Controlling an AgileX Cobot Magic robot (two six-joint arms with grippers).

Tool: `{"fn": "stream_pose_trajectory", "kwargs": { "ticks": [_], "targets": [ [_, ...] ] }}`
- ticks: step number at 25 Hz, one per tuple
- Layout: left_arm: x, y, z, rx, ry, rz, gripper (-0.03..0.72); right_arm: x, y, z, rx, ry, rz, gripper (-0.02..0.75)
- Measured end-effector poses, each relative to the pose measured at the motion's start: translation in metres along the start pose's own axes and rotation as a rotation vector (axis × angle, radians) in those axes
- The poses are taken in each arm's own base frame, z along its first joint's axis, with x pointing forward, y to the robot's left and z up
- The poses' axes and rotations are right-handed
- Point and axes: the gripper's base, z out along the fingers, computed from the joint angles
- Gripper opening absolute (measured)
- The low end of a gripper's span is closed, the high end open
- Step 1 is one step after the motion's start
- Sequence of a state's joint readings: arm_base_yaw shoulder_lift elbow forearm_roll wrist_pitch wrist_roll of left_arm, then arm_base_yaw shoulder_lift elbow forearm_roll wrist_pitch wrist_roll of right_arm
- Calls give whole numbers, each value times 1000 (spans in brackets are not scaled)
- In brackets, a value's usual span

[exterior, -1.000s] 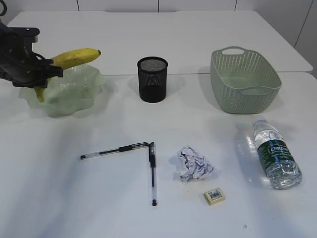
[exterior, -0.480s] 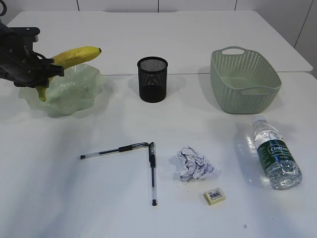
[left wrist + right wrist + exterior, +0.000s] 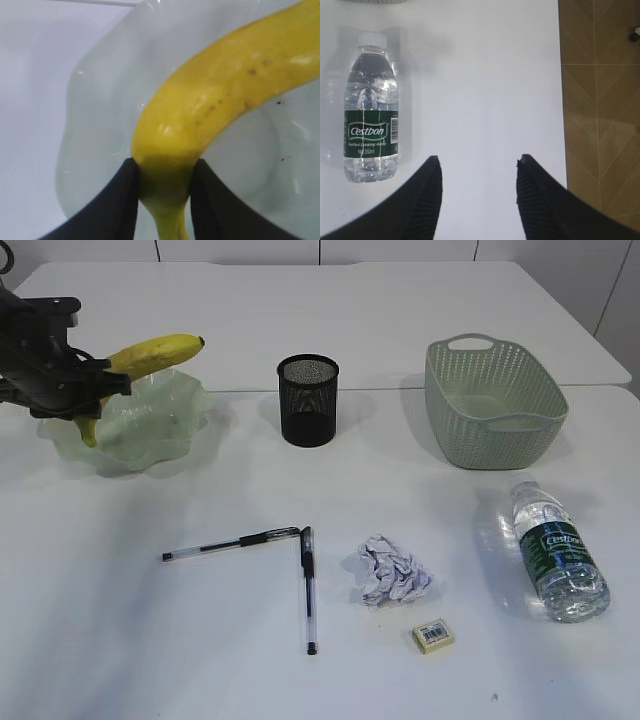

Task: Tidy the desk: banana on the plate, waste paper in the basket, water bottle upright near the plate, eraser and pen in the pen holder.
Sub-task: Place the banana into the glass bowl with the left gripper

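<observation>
Left end effector point(image 3: 162, 200) easing open slightly, still pinching banana point(image 3: 150, 354) stem over plate point(image 3: 160, 445); release starting, banana nearly placed.

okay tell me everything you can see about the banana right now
The banana is one curved yellow fruit with a dark tip and a few small brown specks. It slants over the pale green glass plate, tip up and to the right. The left end effector pinches it near the stem end. Whether it touches the plate can't be told.
</observation>
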State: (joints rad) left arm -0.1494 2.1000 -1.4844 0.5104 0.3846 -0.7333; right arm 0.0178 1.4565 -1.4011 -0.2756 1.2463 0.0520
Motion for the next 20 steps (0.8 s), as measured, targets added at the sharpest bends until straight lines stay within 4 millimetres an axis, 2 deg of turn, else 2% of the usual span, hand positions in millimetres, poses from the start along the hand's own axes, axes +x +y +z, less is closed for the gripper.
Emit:
{"fn": "stream_pose_trajectory", "kwargs": {
  "ticks": [9, 20],
  "targets": [
    [7, 0, 10, -5, 26, -1, 209, 0, 0, 0, 0, 0, 0, 368],
    [5, -2, 10, 17, 3, -1, 244, 0, 0, 0, 0, 0, 0, 368]
  ]
}}
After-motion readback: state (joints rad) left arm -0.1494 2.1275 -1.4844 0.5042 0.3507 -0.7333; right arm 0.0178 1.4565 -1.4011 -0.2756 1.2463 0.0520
